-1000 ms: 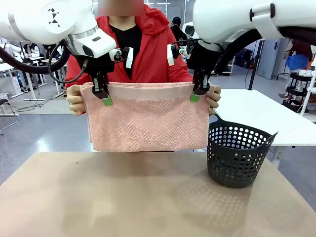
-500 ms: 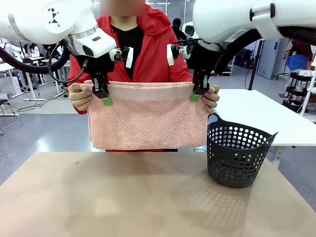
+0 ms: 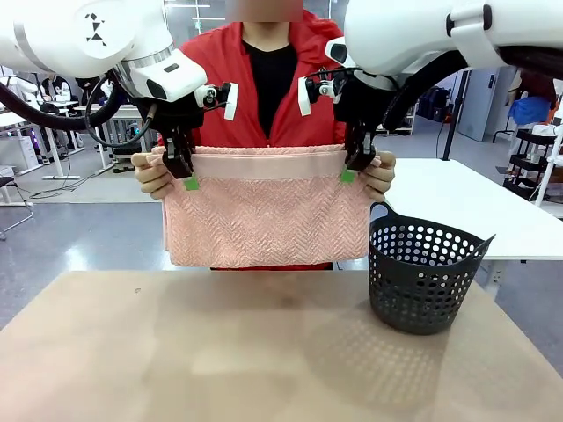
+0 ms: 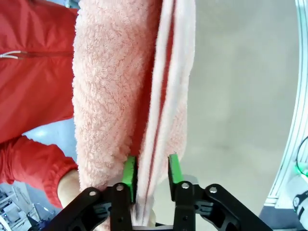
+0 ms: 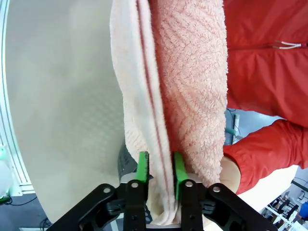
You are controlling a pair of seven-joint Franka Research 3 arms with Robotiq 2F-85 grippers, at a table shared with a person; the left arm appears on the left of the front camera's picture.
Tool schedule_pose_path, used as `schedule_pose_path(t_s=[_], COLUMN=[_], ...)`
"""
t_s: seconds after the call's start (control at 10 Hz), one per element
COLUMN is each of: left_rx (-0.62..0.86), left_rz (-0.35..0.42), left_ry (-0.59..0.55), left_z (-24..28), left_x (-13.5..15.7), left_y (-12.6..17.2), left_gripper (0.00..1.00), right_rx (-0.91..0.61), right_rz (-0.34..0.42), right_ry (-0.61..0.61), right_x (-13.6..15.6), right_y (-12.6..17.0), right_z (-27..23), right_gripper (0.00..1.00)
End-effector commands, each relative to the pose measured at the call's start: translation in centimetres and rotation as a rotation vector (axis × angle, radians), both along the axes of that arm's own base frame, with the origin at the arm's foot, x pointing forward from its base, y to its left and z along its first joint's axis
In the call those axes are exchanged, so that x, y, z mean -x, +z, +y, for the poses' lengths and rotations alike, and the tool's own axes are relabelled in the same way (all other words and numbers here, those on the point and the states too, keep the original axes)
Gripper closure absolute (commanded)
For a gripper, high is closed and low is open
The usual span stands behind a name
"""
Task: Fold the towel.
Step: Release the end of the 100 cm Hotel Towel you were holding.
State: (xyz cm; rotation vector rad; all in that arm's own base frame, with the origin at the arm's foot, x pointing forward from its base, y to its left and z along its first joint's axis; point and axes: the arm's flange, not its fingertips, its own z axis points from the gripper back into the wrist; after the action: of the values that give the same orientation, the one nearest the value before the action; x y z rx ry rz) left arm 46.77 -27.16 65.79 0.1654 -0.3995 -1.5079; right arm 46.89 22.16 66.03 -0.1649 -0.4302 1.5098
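Note:
The salmon-pink towel (image 3: 264, 220) hangs doubled over in the air above the table's far edge. A person holds its upper corners with a hand (image 3: 154, 176) on the left and a hand (image 3: 380, 176) on the right. My left gripper (image 3: 186, 174) sits at the top left corner. In the left wrist view its green pads (image 4: 129, 171) stand apart, and the towel's (image 4: 120, 72) edges run loosely between them at my left gripper (image 4: 151, 173). My right gripper (image 3: 352, 167) is at the top right corner. Its pads (image 5: 143, 166) are also parted around the towel's (image 5: 187, 72) layers at my right gripper (image 5: 160, 171).
A dark perforated basket (image 3: 424, 274) stands on the brown table (image 3: 220, 352) at the right, just below the towel's right corner. The person in a red jacket (image 3: 220, 97) stands right behind the towel. A white table (image 3: 466, 207) lies beyond on the right.
Both grippers' jaws have parted from their tight pinch on the towel's top edge. The person has shifted to the right and holds the towel, which sits slightly farther right.

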Motion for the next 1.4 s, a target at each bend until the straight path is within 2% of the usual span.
schedule_pose_path(t_s=[0.0,0.1,0.2,0.3,0.4,0.5,0.6,0.8,0.9,1.3], left_rx=[0.044,0.072,0.072,0.098,0.143,0.189,0.339,0.363,0.456,0.630], left_rz=[-0.013,-0.009,-0.009,0.001,-0.017,-0.047,-0.061,-0.058,-0.065,-0.040], left_ry=[-0.009,0.005,0.011,0.017,0.066,0.201,0.530,0.566,0.708,0.918], left_z=[0.5,0.9,1.3,2.1,3.1,4.6,10.8,11.6,14.4,20.0], left_x=[0.8,1.3,2.2,3.4,4.6,6.0,9.3,9.3,10.0,11.6], left_y=[1.6,3.7,5.5,7.3,8.9,10.3,11.2,11.0,10.2,7.4], left_gripper=[0.02,0.00,0.00,0.00,0.05,0.00,0.00,0.00,0.00,0.00], right_rx=[-0.022,-0.032,-0.030,-0.052,-0.106,-0.195,-0.402,-0.427,-0.496,-0.527], right_rz=[-0.006,-0.037,-0.064,-0.066,-0.058,-0.036,-0.039,-0.044,-0.045,0.019], right_ry=[-0.043,-0.059,-0.070,-0.114,-0.159,-0.244,-0.489,-0.513,-0.603,-0.761], right_x=[1.4,2.7,3.9,5.3,6.5,8.0,11.3,11.5,12.0,11.9], right_y=[1.8,3.9,5.8,7.4,8.8,10.1,11.3,11.2,10.6,7.3], right_z=[-0.7,-1.0,-1.4,-2.2,-3.3,-5.2,-11.0,-11.6,-13.9,-17.4], right_gripper=[0.36,0.08,0.06,0.00,0.00,0.00,0.02,0.00,0.00,0.00])
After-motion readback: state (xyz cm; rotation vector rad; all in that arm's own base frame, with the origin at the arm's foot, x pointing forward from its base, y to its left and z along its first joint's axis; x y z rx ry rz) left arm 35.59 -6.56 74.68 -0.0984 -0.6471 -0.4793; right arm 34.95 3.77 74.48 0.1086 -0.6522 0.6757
